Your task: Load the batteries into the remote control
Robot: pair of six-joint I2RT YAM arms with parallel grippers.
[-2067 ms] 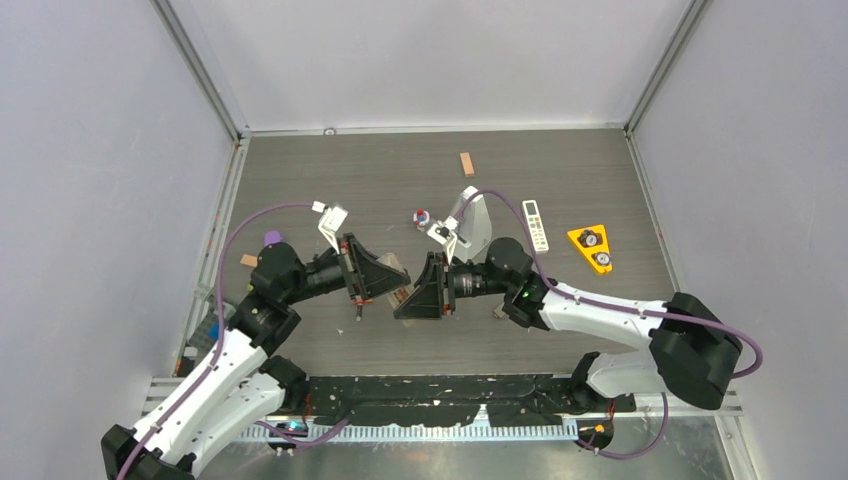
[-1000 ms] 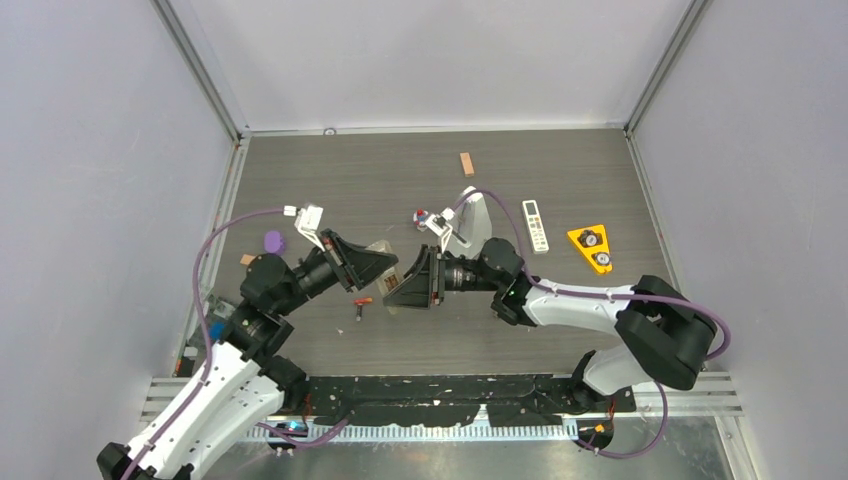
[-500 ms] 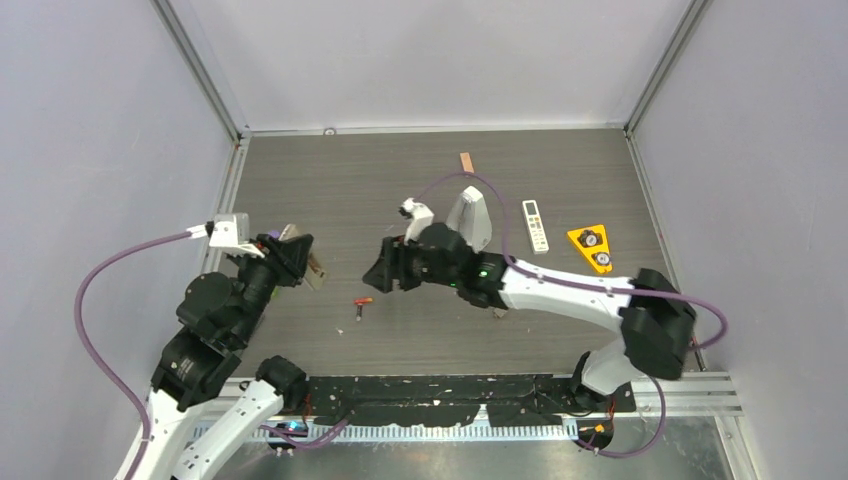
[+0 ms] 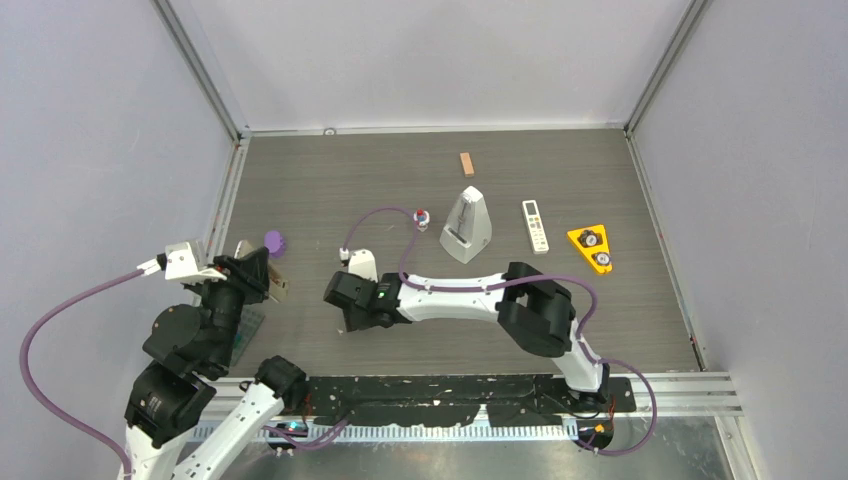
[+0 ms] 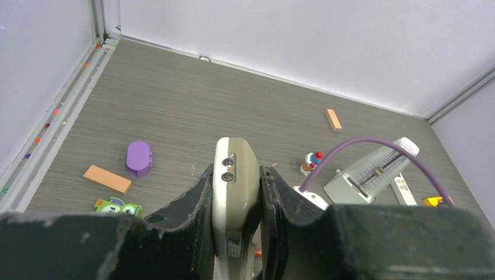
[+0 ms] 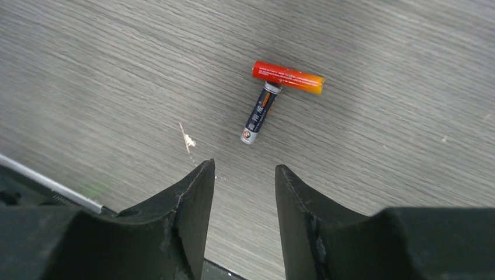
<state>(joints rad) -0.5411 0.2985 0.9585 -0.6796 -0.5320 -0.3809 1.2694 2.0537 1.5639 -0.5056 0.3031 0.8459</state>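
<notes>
Two robot arms share a grey wood-grain table [image 4: 330, 180]. At its left edge the left arm stands folded high, elbow up, wrist angled toward the far wall. The left gripper [image 5: 236, 185] is clenched on the remote control [image 5: 234, 160], a long slim grey-brown bar gripped by its long edges. The bar's rounded end juts past the fingertips [image 5: 205, 178], and it is held off the table. In the wrist view, a purple plastic block [image 5: 139, 158], an orange wooden block [image 5: 107, 179] and a green toy [image 5: 118, 206] lie on the table to the left of the bar.

Toward the middle, the right arm stretches low from its base at the right, across the table to the left. Its elbow is bent and its wrist is turned down toward the near edge. The right gripper [image 6: 245, 195] hovers empty over the table, jaws parted. Just beyond its fingers [image 6: 187, 204] two batteries lie on the bare surface: a red-and-orange cylinder battery [image 6: 288, 77] and a dark battery with an orange band [image 6: 259, 114]. One end of the dark one touches the side of the red one, forming a T.

Farther right stand a small red, white and blue figure [image 4: 421, 217], a grey pyramid-shaped metronome [image 4: 467, 225], a short white remote with buttons [image 4: 536, 225] and a yellow triangular piece [image 4: 591, 248]. A second orange wooden block [image 4: 466, 163] lies near the far wall.
</notes>
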